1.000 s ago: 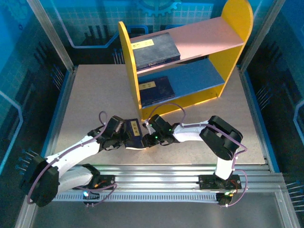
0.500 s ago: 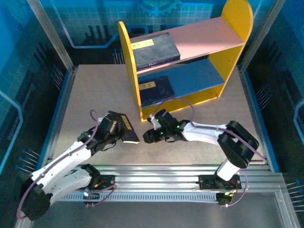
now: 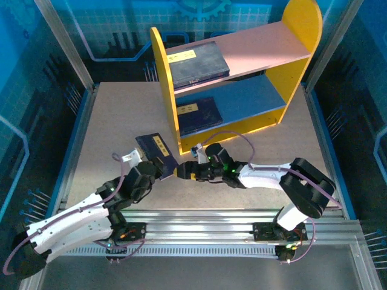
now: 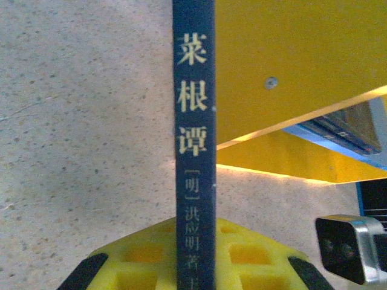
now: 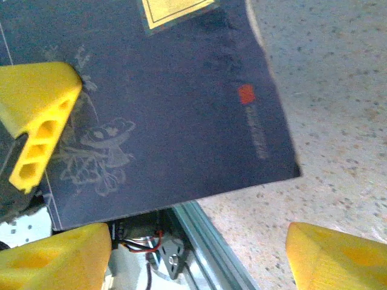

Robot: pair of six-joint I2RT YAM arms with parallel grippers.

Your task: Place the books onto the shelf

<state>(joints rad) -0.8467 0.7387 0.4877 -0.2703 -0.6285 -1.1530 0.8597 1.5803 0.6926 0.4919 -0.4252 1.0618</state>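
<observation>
**Left claw pinches book, right claw spread beside it**

Table lies under both claws. Shelf stands ahead of the left claw and a bit to its right, near but apart. In the left wrist view its yellow side panel sits just past the book.

Right claw is just right of the left claw, jaws spread wide with nothing between them. The book's cover lies right ahead of its fingers.

Left claw is pressed onto the held book, one finger on each cover. The spine faces the wrist camera and the book sticks out ahead of the jaws.

Two more books lie flat in the shelf, well ahead of both claws:
- upper book on the pink board
- lower book on the blue board

Handling, judged:
- The held book is thin and light, and stiff enough to stand out of the jaws without drooping.
- The cover looks smooth, so it is likely slick on the pads.
- It is pinched at one end, so the long free end could twist or swing.
- The best hold is across both covers close to the spine, which stops the pages fanning open.
</observation>
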